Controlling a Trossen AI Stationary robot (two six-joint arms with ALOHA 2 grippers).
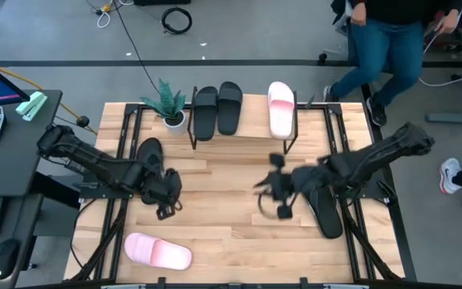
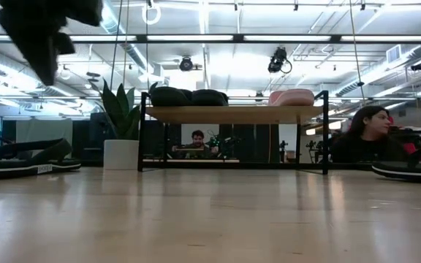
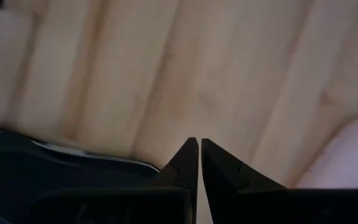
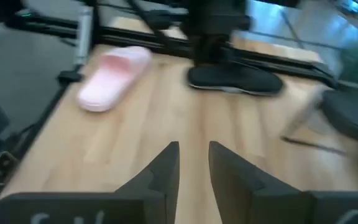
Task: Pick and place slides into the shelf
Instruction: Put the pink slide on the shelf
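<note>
Slides first: we are counting three on the shelf (image 1: pixel 247 135) at the far edge of the table (image 1: pixel 231 233), two black slides (image 1: pixel 217 109) side by side and one pink slide (image 1: pixel 281 109) further right, all lying on the light top board. In the low view we are seeing the same three from the side, sitting above the thin black frame.

Three more are lying on the table. A second pink slide (image 1: pixel 158 252) is resting near the front left corner, apart from everything. A black slide (image 1: pixel 148 152) is lying just behind the left gripper (image 1: pixel 167 201). Another black slide (image 1: pixel 327 210) is lying at the right, partly under the right arm.

We are noting a potted plant (image 1: pixel 167 106) in a white pot, standing just left of the shelf and crowding its left end.

The left gripper is hovering over bare wood at left centre; in its wrist view the two fingertips (image 3: pixel 189 155) are almost meeting, with nothing between them. The right gripper (image 1: pixel 273 199) is hanging over the middle of the table, fingers slightly parted and empty.

A person in jeans (image 1: pixel 387 48) is sitting beyond the table's far right corner.
</note>
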